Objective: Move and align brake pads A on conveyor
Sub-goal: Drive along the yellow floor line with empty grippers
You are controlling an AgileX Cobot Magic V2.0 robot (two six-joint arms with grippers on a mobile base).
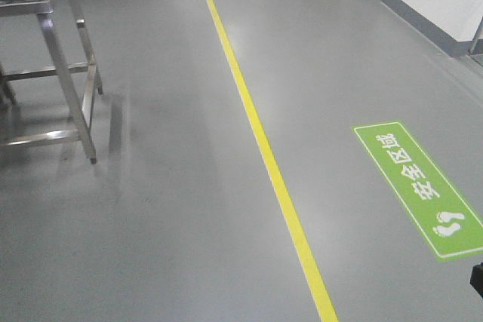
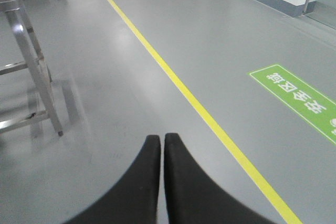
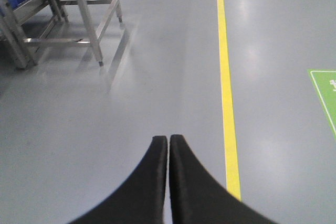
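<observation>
No view shows the brake pads or the conveyor. The left gripper (image 2: pixel 162 140) and right gripper (image 3: pixel 168 141) have fingers together, empty. Risk: with the target unseen, base travel may strike the steel table (image 1: pixel 72 84) legs.

Line: long painted floor stripe (image 1: pixel 266 148) is showing yellow.
Sign: rectangular floor sticker (image 1: pixel 419 190) right of stripe is showing green with white lettering.

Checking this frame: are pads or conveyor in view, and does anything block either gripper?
Neither pads nor conveyor shows in any view, so it cannot be judged. The left gripper and right gripper, both shut, face bare floor; the steel table frame stands off to the left.
</observation>
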